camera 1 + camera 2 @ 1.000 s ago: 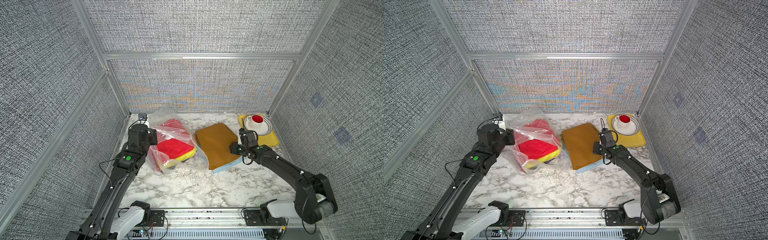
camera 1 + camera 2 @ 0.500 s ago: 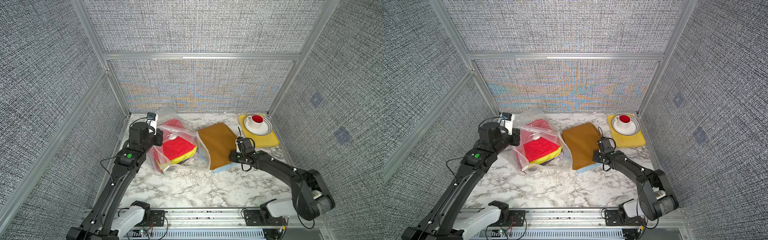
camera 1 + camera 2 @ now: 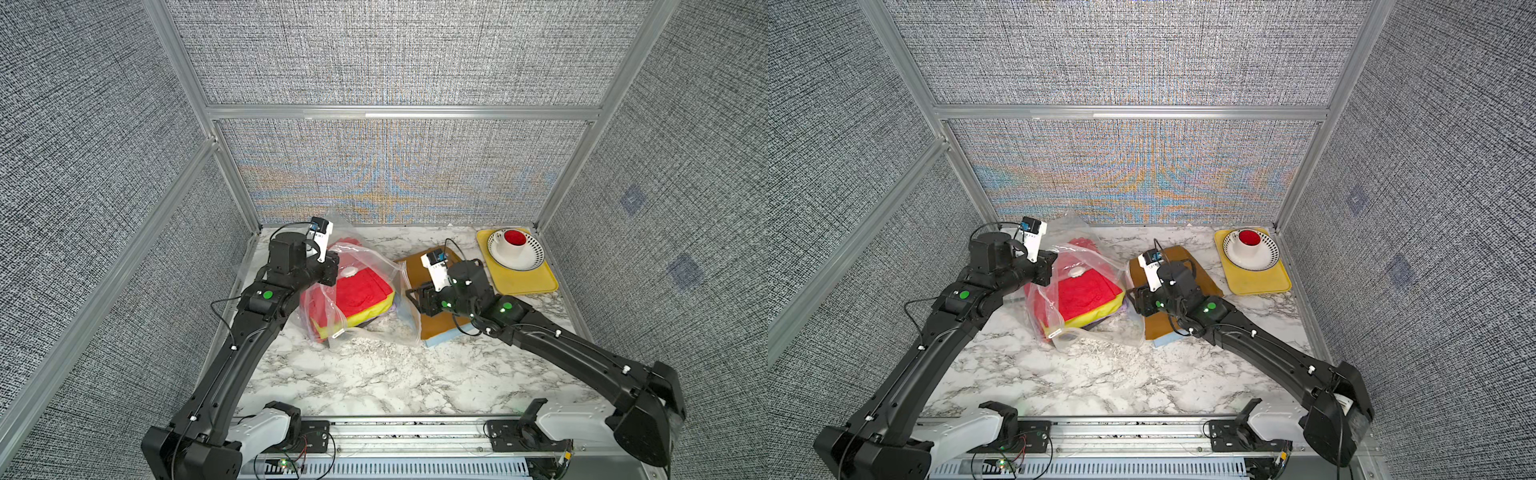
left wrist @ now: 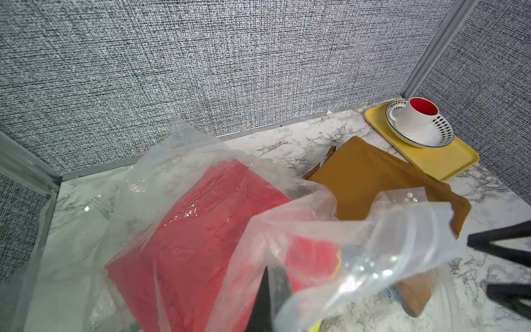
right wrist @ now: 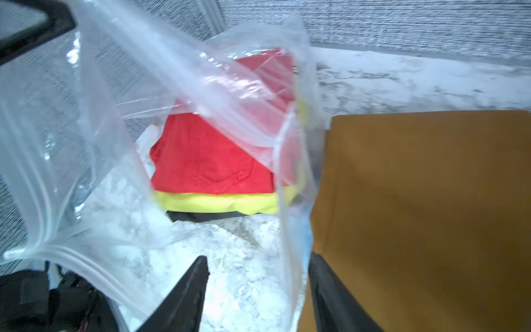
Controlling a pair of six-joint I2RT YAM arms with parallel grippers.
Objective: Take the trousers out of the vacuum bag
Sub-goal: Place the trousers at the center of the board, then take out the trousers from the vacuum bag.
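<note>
- The left jaws are closed on the clear film of the vacuum bag (image 3: 397, 320), and the bag's far left part is held up off the counter (image 3: 374, 374).
- The right jaws are set about half open at the bag's right-hand mouth. In the right wrist view a hanging edge of film is seen between them, and nothing is gripped.
- A folded stack is contained in the bag: red trousers (image 3: 361, 291) on top, yellow trousers (image 3: 374, 313) beneath, and a dark layer (image 5: 201, 215) at the bottom.
- A white valve disc (image 3: 350, 272) is seen on the raised film.
- Just right of the bag, mustard brown trousers (image 3: 436, 330) are laid flat on light blue trousers (image 3: 446, 338).
- At the far right, a dotted bowl (image 3: 530, 259) is carried on a yellow tray (image 3: 523, 282), and a red-lined cup (image 3: 514, 239) is stood in it.
</note>
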